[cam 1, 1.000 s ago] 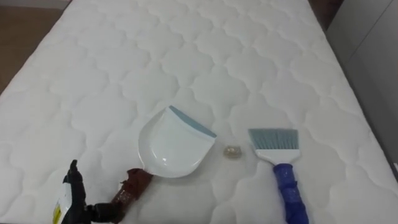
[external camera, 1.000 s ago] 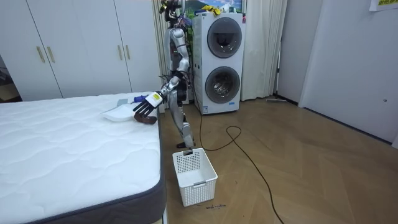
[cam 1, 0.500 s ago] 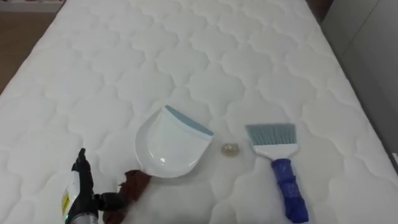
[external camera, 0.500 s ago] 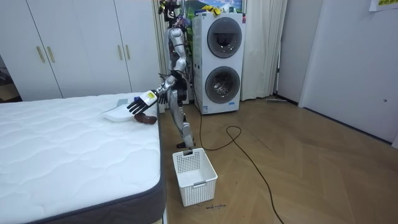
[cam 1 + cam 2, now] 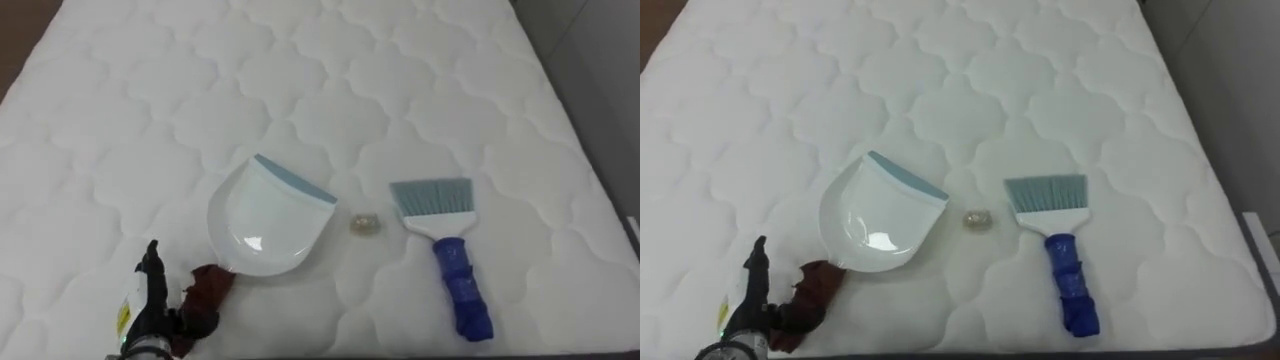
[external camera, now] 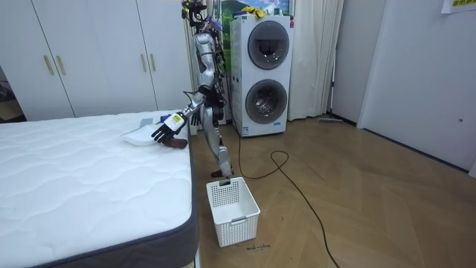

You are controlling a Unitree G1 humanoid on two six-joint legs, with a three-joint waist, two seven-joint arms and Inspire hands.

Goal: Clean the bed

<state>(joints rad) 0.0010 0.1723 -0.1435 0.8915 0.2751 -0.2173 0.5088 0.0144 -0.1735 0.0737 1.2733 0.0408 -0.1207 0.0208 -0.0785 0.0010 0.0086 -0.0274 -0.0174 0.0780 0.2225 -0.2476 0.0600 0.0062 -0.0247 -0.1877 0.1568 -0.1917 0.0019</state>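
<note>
A white dustpan with a grey-blue lip lies on the white quilted mattress, its brown handle pointing to the near edge. A small pale scrap rests just right of the pan's lip. Right of that lies a brush with a blue handle, its bristles turned away from me. My left hand is at the lower left beside the pan's handle, open, with straight fingers and the thumb reaching toward the handle. In the room view this hand hovers spread over the pan at the bed's corner.
The mattress's right edge runs close to the brush. In the room view I stand at the bed's corner. A white laundry basket sits on the wood floor by the bed, with stacked washing machines behind me and white wardrobes beyond.
My left hand has come forward next to the dustpan's handle, fingers spreading. The head camera has tipped down, shifting the whole eye view. Pan, scrap and brush lie as before.
</note>
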